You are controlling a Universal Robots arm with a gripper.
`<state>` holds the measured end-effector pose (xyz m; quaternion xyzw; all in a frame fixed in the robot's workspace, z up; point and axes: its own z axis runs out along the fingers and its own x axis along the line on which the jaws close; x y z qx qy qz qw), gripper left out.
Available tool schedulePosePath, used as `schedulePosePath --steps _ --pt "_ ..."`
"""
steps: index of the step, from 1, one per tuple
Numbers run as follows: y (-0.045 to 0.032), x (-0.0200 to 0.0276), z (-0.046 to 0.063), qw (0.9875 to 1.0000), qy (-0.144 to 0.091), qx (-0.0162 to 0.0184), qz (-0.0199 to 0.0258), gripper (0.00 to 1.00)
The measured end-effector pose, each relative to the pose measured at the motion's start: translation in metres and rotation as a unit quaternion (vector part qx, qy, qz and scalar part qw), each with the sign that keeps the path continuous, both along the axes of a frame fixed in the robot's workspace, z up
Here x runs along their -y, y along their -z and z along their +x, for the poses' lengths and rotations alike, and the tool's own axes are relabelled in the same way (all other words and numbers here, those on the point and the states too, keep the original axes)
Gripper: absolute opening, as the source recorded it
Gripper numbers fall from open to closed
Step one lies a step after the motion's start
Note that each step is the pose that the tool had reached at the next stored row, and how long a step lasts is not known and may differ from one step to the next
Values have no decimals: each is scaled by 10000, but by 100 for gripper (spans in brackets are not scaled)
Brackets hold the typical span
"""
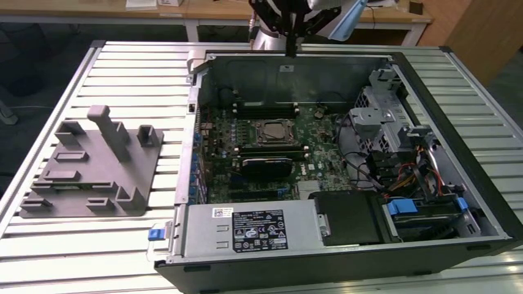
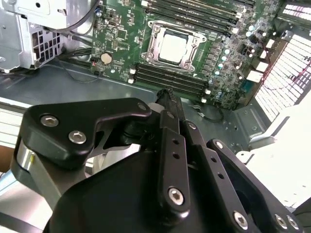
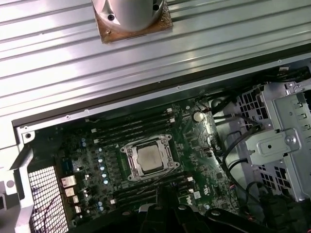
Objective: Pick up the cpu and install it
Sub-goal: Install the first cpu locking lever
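Already cpu point(image 3: 149, 157) seated in motherboard socket point(image 2: 152, 45); end effector point(image 2: 167, 97) above, clenched, grasping nothing.

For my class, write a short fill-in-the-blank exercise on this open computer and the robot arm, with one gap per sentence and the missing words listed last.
1. The square silvery metal cpu sits in the socket on the green ____.
2. The grey plastic fixture tray lies ____ the black computer case, on the ribbed metal table.
3. The black gripper hangs ____ the open case, holding nothing.

Missing words: motherboard; outside; above
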<state>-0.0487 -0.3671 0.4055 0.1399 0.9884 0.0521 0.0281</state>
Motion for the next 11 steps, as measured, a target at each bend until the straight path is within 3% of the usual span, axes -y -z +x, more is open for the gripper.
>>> schedulePosePath --steps 11 --pt "193 1 0 10000 2 0 -5 11"
